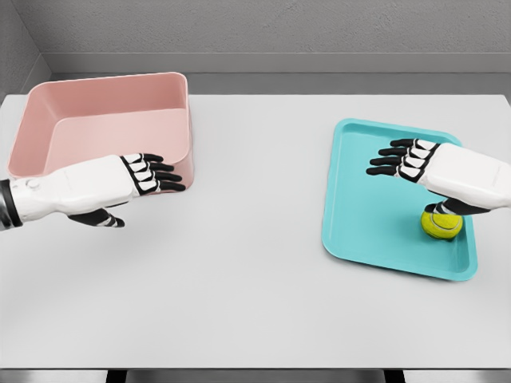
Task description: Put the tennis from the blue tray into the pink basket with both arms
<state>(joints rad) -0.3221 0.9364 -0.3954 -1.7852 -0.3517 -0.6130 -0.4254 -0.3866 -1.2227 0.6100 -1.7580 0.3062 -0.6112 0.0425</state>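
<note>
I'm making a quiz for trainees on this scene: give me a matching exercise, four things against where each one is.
Things:
1. tennis ball
2. pink basket
3. left hand
4. right hand

Places:
A. beside the basket's near right corner
B. over the blue tray
C. table's far left
D. on the tray's near right part

Pairs: 1-D, 2-C, 3-A, 4-B

Pink basket point(48, 120) at table point(239, 279) left, left hand point(132, 183) flat before it, ball point(441, 224) in blue tray point(359, 207) at right, right hand point(415, 163) hovering fingers extended above.
</note>
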